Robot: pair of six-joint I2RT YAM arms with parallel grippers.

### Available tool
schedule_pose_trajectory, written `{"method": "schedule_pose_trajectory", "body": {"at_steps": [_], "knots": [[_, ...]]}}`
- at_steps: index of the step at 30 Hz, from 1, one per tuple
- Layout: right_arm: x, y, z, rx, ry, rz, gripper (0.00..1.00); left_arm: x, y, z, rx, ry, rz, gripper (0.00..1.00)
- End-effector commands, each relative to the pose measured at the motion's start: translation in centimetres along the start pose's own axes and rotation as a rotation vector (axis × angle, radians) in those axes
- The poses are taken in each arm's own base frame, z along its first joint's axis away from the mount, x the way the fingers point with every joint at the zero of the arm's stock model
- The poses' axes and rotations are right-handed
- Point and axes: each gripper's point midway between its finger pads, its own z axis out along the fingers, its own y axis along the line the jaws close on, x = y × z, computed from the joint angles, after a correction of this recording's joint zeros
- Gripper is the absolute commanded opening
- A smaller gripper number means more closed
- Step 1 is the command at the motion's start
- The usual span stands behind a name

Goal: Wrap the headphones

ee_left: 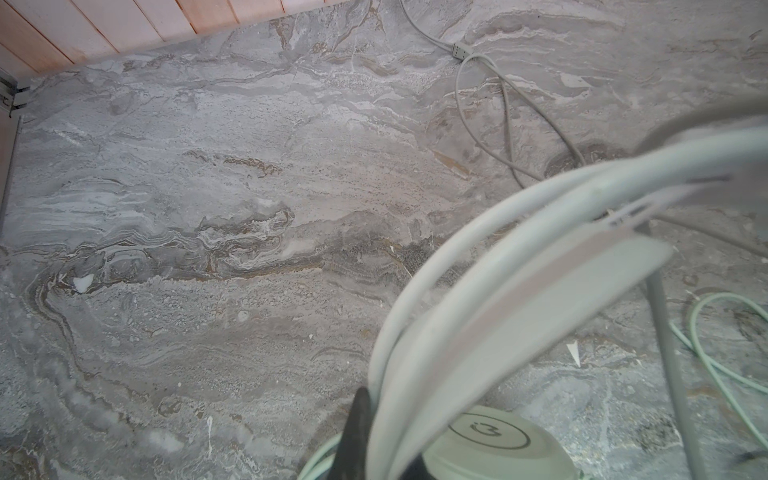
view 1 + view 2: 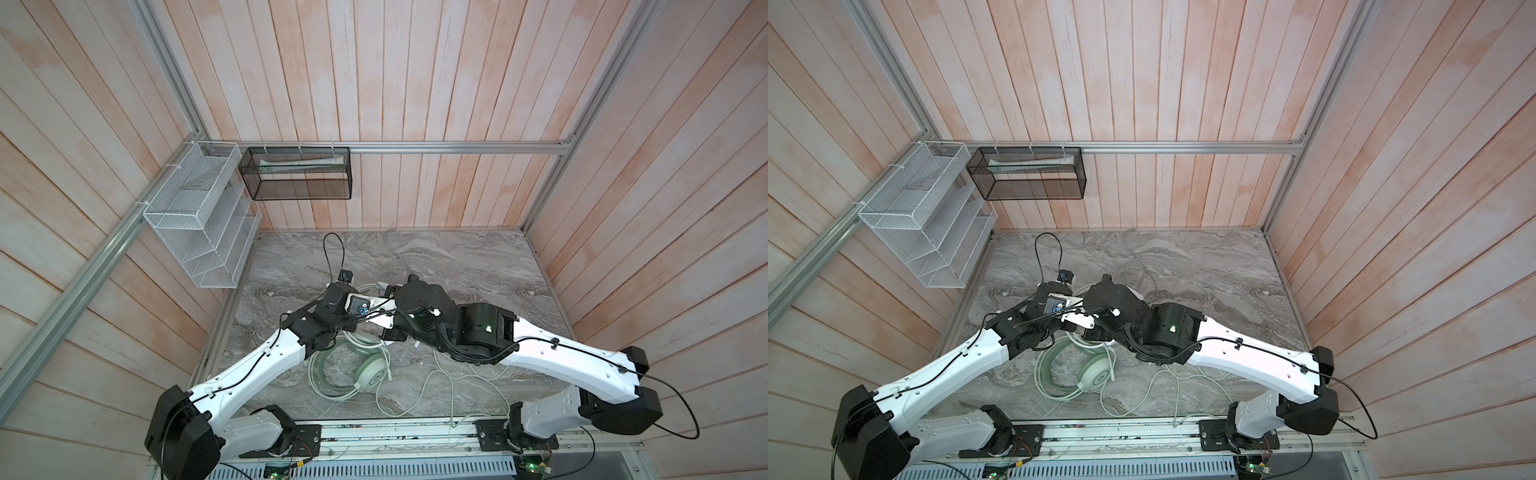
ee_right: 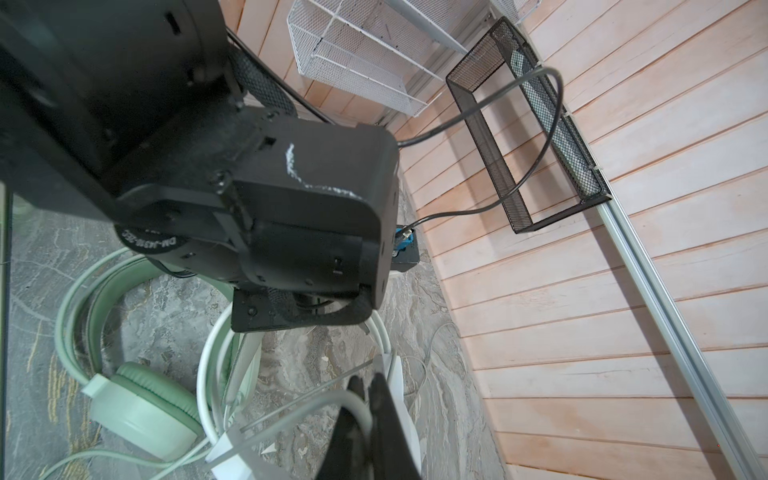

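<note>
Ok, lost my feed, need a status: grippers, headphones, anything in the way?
Left gripper shut on white headset band. Right gripper shut on pale cable. Mint headset on table. Loose cables strewn around it.

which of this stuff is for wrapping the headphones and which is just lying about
job: white headset in the left gripper, white cable in the right gripper, mint green headset

lying about: white mesh rack, black mesh basket

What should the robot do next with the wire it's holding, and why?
Probably swing the right hand around the white plastic headband, laying its pinched thin white cable over it. The left hand grips that band, and much cable lies loose on the grey marble table.
</note>
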Motion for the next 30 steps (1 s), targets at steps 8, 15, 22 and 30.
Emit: {"method": "schedule_pose_trajectory", "body": {"at_steps": [8,15,22,30], "knots": [[-1.2,-4.3,-0.2,0.155,-0.048,0.042,0.0,-1.2,-1.5,-0.9,0.071,-0.029,0.009,0.0],[-2.5,-0.7,-0.3,-0.047,-0.112,0.071,0.0,-1.4,-1.9,-1.2,0.092,-0.016,-0.017,0.0],[-2.9,1.5,-0.3,-0.127,-0.153,0.089,0.0,-2.0,-2.3,-1.6,0.111,0.003,-0.033,0.0],[-4.4,0.6,-2.0,-0.091,-0.217,0.099,0.0,-1.0,-2.3,-0.2,0.107,0.062,-0.025,0.0]]}}
